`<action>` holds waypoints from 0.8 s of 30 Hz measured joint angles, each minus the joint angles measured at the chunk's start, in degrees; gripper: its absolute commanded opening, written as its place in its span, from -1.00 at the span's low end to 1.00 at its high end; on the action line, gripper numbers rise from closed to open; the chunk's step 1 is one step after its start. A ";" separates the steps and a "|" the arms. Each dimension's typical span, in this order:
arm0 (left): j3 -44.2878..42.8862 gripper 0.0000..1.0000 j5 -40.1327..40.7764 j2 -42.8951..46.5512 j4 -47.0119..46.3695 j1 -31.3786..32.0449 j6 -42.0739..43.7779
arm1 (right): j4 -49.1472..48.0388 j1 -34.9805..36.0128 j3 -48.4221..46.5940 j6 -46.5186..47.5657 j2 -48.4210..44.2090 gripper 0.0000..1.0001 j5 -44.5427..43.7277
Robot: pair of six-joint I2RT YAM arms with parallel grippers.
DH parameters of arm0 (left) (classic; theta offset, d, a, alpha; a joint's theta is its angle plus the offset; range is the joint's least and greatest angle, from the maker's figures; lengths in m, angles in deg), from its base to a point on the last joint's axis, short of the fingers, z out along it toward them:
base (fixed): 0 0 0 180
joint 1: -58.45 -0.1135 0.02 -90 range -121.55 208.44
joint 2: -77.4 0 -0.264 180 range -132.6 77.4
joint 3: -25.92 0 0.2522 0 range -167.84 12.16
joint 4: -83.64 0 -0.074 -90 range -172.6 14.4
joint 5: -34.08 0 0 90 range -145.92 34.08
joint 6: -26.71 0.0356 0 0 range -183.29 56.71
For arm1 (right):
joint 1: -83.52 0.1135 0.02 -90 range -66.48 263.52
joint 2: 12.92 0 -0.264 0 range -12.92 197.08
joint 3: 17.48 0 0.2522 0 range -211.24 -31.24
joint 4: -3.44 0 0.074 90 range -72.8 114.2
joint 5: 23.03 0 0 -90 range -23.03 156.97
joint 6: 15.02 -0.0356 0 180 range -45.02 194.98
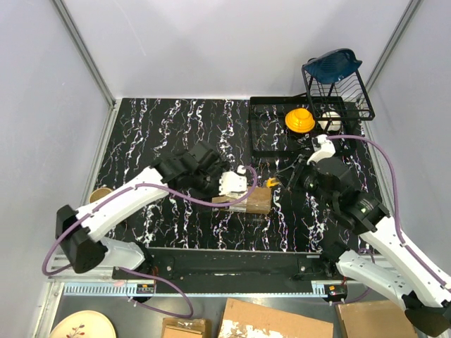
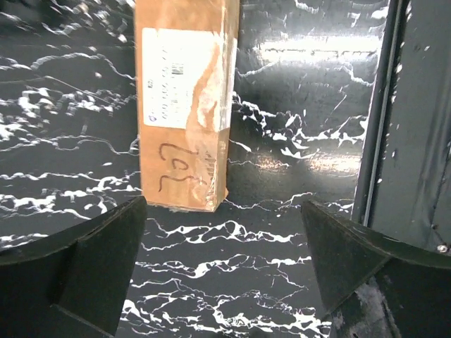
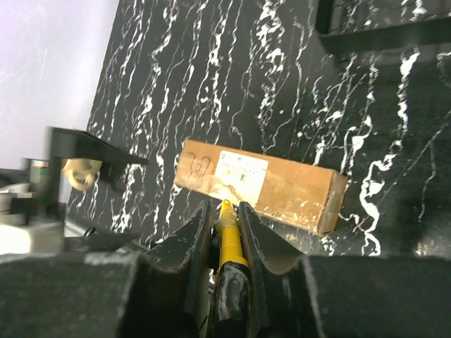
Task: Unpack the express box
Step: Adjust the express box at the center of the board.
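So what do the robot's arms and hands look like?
The left arm and right arm have white shells with black joints, and a purple cable loops along each. The left hand and right hand are black, each with two wedge-shaped fingers.

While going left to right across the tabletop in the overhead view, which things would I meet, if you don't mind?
express box → yellow utility knife → round yellow dish → blue object

The express box [image 1: 246,201] lies between left claw [image 2: 224,211] and right claw [image 3: 224,211] (tray [image 1: 252,127] behind).
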 measured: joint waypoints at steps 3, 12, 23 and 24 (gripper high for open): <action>3.06 0.98 -1.01 -4.11 -1.55 -1.55 1.81 | 2.27 0.00 -1.20 0.09 -0.87 -1.00 -3.69; 5.70 0.98 -5.16 -13.29 -12.68 -7.45 6.19 | 5.49 0.00 -2.38 0.81 0.50 -1.00 -8.39; 8.52 0.98 -7.23 -16.72 -16.87 -7.23 10.62 | 5.77 -0.13 -6.49 2.10 0.68 -1.00 -9.27; 8.63 0.98 -7.23 -17.16 -17.11 -7.23 10.93 | 5.81 -0.17 -6.54 2.10 0.66 -1.00 -9.27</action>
